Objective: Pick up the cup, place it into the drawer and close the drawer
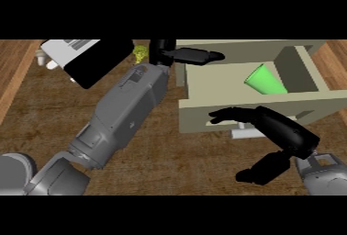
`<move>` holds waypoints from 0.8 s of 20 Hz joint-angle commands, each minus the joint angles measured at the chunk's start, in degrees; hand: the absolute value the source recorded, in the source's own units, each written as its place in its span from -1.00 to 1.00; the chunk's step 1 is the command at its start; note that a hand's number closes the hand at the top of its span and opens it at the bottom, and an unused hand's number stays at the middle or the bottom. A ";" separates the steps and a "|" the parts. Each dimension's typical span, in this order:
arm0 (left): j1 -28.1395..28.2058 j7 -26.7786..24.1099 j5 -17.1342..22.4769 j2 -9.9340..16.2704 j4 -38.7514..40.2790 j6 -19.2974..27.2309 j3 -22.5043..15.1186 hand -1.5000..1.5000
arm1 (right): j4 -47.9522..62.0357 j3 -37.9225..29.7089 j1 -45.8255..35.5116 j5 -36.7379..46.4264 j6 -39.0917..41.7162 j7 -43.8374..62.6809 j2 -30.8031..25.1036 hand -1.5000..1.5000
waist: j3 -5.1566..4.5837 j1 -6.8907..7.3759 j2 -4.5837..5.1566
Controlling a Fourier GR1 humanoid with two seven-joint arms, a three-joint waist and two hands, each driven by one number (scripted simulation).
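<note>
Inside the open drawer (203,98) lies the green cup (265,81), while the right hand (271,124) touches the drawer and the left hand (186,56) hovers over its left side, both with straight, empty fingers.

Even, fairly bright light, soft shadow inside the drawer (203,87) (no glare)

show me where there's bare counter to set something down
Bare wood lies in front of the drawer, between the left forearm and right hand; another strip runs along the counter's left side. It is crowded inside the drawer, around the green cup and under the left hand.
</note>
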 commanded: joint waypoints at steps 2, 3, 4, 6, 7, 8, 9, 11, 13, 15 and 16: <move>3.33 -3.34 0.54 0.02 -0.96 -2.84 1.27 -1.00 | 11.81 4.26 1.44 13.77 -6.66 -7.82 0.89 -1.00 | 0.03 3.71 -0.17; 2.59 -2.62 0.90 -0.01 -0.45 -1.93 1.55 -1.00 | 14.32 5.69 -0.22 14.94 -7.57 -6.57 2.70 -1.00 | 0.01 3.42 -0.20; 4.49 -3.08 0.66 0.84 -1.49 -3.80 1.41 -1.00 | 19.28 6.27 0.09 16.73 -8.68 -10.41 2.25 -1.00 | 0.04 4.79 -0.15; 5.50 -2.50 0.65 1.45 -3.00 -5.20 1.49 -1.00 | 26.13 5.67 -5.83 17.27 -6.86 -11.43 1.89 -1.00 | 0.01 5.56 -0.36; 5.31 -2.43 0.91 1.65 -4.02 -4.15 1.95 -1.00 | 29.35 7.09 -4.95 19.64 -8.28 -13.92 1.70 -1.00 | 0.03 5.92 -0.41; 9.38 -4.55 0.61 1.97 -4.94 -6.60 1.33 -1.00 | 32.77 6.81 -7.29 20.03 -9.15 -14.01 3.17 -1.00 | 0.02 6.70 -0.40; 8.25 -1.85 1.18 2.06 -6.48 -5.19 1.73 -1.00 | 37.43 6.44 -8.46 21.47 -11.48 -15.78 4.09 1.00 | 0.05 7.07 -0.54; 10.35 -3.00 1.27 3.64 -7.34 -7.27 1.92 -1.00 | 45.05 5.42 -10.74 22.73 -13.71 -18.08 4.57 1.00 | 0.09 8.01 -0.18; 11.77 -2.72 0.91 3.02 -8.21 -6.49 1.50 -1.00 | 52.42 3.91 -15.41 23.45 -16.60 -20.59 6.83 1.00 | 0.12 8.21 -0.04; 14.52 -2.67 0.88 4.12 -10.39 -8.22 1.00 -1.00 | 57.05 1.37 -17.73 22.91 -18.49 -25.07 5.68 1.00 | 0.15 8.87 -0.08; 14.50 -3.19 0.88 4.85 -10.46 -8.03 1.34 -1.00 | 58.28 -0.55 -19.36 21.75 -19.03 -26.89 5.06 1.00 | 0.21 9.66 0.24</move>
